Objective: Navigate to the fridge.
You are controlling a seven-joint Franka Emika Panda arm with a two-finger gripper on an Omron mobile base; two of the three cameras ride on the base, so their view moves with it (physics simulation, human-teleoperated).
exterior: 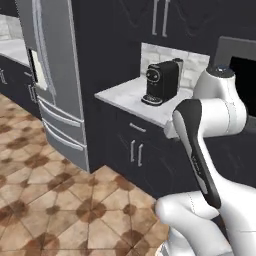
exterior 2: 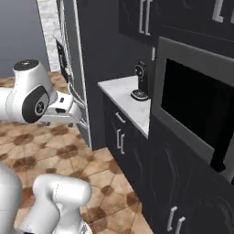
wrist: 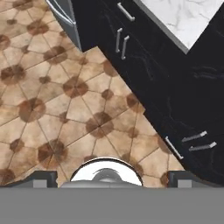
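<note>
The fridge (exterior: 55, 75) is a tall grey stainless-steel unit at the left of the left base view, with long vertical handles, a dispenser in its door and wide bottom drawers. The right base view catches the fridge (exterior 2: 73, 59) edge-on, beyond the arm. A corner of the fridge (wrist: 65, 11) shows at the top left of the hand view. My gripper (wrist: 113, 178) points down at the tiled floor, its dark fingertips (wrist: 41, 177) far apart with nothing between them. The arm is folded close over the base.
A black coffee machine (exterior: 161, 82) stands on a white marble counter (exterior: 125, 95) right of the fridge, over dark cabinets (exterior: 135, 150). A grey-framed built-in microwave (exterior 2: 196, 105) sits further right. Brown tiled floor (exterior: 45, 200) lies open in front of the fridge.
</note>
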